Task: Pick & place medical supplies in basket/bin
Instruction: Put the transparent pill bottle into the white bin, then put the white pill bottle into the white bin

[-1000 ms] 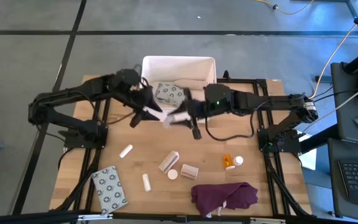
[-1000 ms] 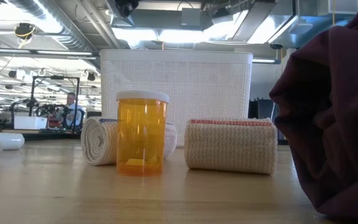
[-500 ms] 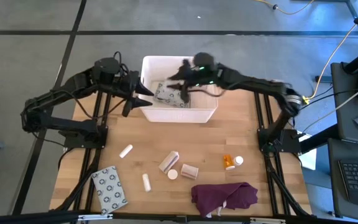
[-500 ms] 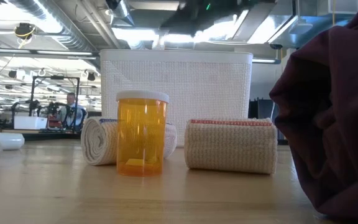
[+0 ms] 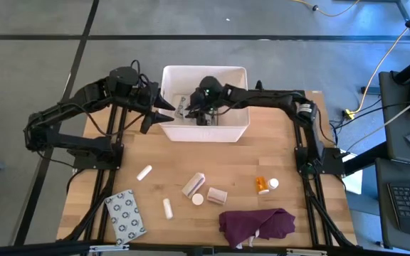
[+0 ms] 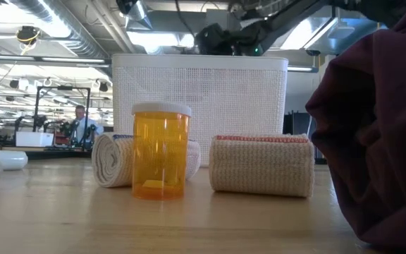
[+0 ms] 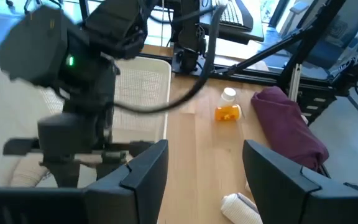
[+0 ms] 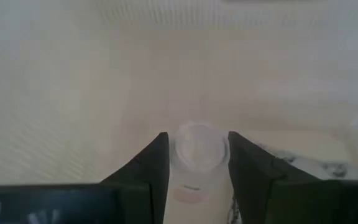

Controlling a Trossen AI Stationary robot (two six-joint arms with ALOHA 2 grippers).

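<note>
The white bin (image 5: 240, 130) stands at the table's far middle, with a patterned packet (image 5: 184, 107) inside. My right gripper (image 5: 199, 112) reaches down into the bin and is shut on a white tube (image 8: 199, 146); it also shows above the bin's rim in the low view (image 6: 217, 39). My left gripper (image 5: 164, 114) is open and empty just outside the bin's left wall; in its wrist view (image 7: 204, 180) it faces the right arm. On the table lie an orange pill bottle (image 5: 263, 185), beige rolls (image 5: 193, 184), white tubes (image 5: 167, 208) and a patterned packet (image 5: 126, 215). My right gripper pinches the white tube between its two fingers (image 8: 156, 163). The tube lies along the fingers, its round end (image 8: 199, 142) sticking out past their tips. The fingers slant down into the bin from its right side. Whether the tube touches the bin's floor, I cannot tell.
A dark purple cloth (image 5: 257, 224) lies at the near right and fills the right of the low view (image 6: 379, 127). The bin's tall walls (image 6: 199, 99) enclose my right gripper. Bare wood lies between the bin and the loose items.
My right gripper has carried the white tube from the near side of the bin up over its rim toward the far edge, then down into the bin. My left gripper has drawn back from the tube toward the far left, beside the bin's left wall.
</note>
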